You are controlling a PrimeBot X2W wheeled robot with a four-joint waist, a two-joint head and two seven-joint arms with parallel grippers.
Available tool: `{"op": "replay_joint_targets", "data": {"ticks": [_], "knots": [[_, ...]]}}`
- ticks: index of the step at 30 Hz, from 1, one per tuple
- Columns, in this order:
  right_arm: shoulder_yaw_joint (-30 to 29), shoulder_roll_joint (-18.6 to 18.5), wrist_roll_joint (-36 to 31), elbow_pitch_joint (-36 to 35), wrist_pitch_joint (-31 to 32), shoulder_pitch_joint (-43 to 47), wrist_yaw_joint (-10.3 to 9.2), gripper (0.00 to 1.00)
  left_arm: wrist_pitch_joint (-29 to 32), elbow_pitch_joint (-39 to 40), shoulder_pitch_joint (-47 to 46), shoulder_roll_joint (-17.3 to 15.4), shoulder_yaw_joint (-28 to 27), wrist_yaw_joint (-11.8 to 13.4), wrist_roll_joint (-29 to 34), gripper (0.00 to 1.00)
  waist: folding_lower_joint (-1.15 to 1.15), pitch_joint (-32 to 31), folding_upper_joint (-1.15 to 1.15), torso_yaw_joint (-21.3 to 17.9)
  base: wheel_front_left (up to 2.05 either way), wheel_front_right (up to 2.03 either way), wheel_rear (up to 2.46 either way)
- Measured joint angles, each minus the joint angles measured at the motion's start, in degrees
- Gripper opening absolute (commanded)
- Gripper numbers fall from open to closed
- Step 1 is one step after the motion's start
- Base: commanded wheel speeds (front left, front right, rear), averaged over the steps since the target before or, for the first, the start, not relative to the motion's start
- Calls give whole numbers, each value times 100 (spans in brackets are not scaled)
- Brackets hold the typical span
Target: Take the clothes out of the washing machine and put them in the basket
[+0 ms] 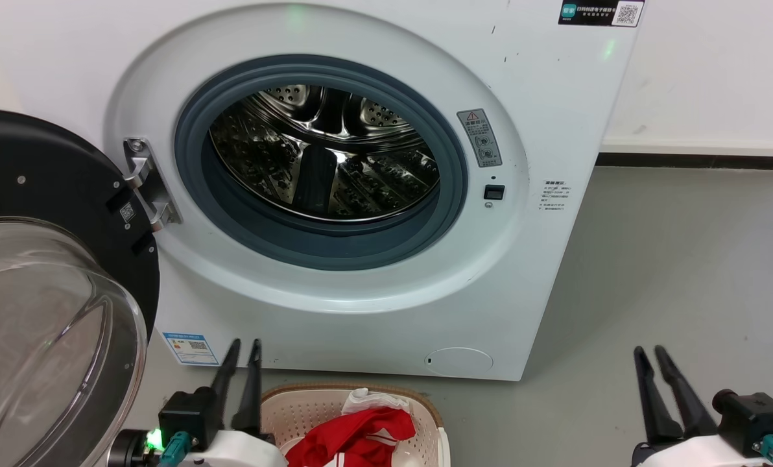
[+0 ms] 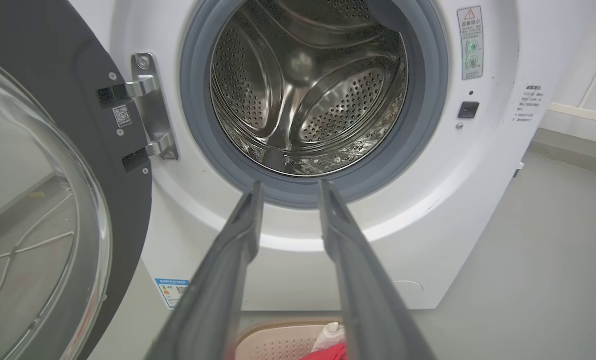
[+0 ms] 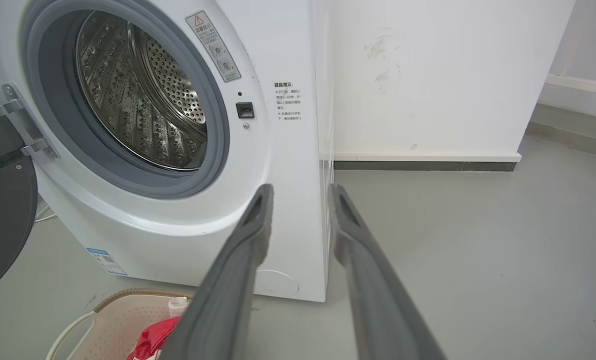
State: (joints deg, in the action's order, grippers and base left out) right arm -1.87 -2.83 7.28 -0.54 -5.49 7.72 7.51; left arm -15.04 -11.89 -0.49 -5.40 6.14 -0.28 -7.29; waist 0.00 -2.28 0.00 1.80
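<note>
The white washing machine [image 1: 542,117] stands in front of me with its glass door [image 1: 43,311] swung open to the left. Its steel drum [image 1: 325,155] holds no cloth that I can see, which the left wrist view's drum [image 2: 308,95] confirms. On the floor before it sits the cream basket [image 1: 296,408] with red and white clothes [image 1: 360,438] and a whitish piece [image 1: 370,397] inside. My left gripper [image 1: 244,347] hovers just left of the basket, open and empty. Over bare floor at the lower right, my right gripper [image 1: 649,353] is open and empty too.
Grey floor [image 1: 672,272] stretches to the right of the machine up to a white wall with a dark skirting strip [image 1: 698,161]. The open door takes up the space at the lower left, close to my left arm.
</note>
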Motion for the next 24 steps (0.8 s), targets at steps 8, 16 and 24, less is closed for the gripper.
{"op": "replay_joint_targets", "data": {"ticks": [8,16,24], "knots": [[21,-1,793,179,58,13,0,0,243,-152,49,37,-138,-57,-738,0,0,14,0,-10,0,0,0],[25,-42,1690,330,148,-108,-1,0,439,-146,21,59,-248,-124,-1603,0,0,30,0,-22,0,0,0],[24,-71,2515,457,210,-253,-1,0,631,-145,-9,71,-343,-185,-2393,0,0,46,0,-33,0,0,0]]}}
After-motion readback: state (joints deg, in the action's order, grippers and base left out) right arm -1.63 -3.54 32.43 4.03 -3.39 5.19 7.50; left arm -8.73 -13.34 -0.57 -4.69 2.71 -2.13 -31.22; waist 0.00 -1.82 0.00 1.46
